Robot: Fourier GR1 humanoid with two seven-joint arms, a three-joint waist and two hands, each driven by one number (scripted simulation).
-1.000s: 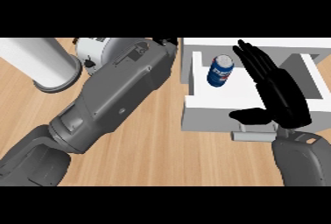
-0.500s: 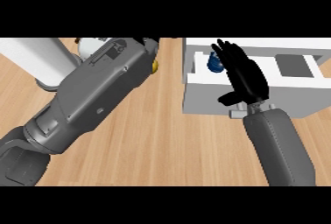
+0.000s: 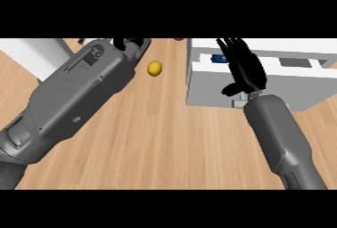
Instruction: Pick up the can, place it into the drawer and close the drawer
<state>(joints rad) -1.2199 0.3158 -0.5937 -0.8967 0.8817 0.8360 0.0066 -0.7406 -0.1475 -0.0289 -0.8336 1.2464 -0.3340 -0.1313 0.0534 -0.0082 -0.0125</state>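
While the right hand [image 3: 242,67] is held flat, fingers straight, over the white drawer [image 3: 204,84] at the upper right of the frame, nothing is gripped by it. Only a blue sliver of the can [image 3: 217,58] is seen inside the drawer, just left of the fingers. At top centre, the left hand [image 3: 130,44] is mostly cut off; its fingers cannot be judged. A small yellow object [image 3: 154,68] lies on the wooden counter [image 3: 164,142].
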